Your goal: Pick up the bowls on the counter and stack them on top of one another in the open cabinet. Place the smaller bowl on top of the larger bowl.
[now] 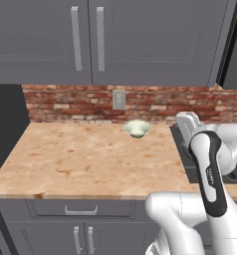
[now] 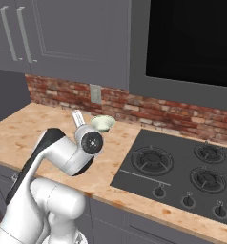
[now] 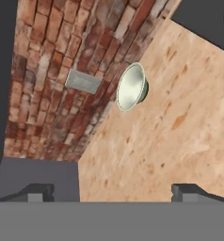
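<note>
Brick backsplash [image 1: 65, 102] behind tan worktop [image 1: 80, 159]; smaller bowl [image 1: 137, 128] sits near the wall, below the outlet [image 1: 119, 99]. Risk: rounded rim so close to the brick could slip or get shoved on approach. Arm folded, gripper [image 3: 112, 193] rolled, fingers wide apart, empty, well short of bowl

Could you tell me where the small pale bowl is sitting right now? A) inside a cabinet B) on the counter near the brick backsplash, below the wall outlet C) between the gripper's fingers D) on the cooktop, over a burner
B: the smaller bowl rests on the counter close to the brick backsplash, just below the wall outlet, left of the cooktop.
</note>
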Motion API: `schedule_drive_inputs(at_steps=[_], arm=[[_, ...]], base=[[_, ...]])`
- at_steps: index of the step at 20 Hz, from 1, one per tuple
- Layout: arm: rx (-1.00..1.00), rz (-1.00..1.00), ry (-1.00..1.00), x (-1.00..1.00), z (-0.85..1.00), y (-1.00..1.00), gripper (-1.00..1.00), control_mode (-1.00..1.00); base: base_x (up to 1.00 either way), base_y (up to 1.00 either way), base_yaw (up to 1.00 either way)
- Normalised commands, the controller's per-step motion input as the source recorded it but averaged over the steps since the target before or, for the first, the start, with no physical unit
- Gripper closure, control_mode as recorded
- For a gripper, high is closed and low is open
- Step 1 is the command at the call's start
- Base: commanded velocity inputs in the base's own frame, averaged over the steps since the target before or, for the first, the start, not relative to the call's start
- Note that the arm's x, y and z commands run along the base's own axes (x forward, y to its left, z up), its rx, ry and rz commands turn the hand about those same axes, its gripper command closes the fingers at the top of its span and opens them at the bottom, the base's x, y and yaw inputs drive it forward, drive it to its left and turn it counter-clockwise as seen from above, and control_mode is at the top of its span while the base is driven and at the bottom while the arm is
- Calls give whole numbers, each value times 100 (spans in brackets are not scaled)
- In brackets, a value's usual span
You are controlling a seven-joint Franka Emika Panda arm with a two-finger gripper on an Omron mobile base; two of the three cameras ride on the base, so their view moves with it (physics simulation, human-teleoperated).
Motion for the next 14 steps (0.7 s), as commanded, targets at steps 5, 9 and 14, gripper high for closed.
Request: schedule_drive_inputs(at_steps=[5, 9, 14], arm=[[9, 0, 2, 41, -26, 0, -100, -100], [7, 0, 0, 36, -29, 0, -100, -100], [3, 0, 0, 38, -17, 0, -100, -100]], base=[[0, 0, 0], [0, 0, 0], [0, 0, 0]])
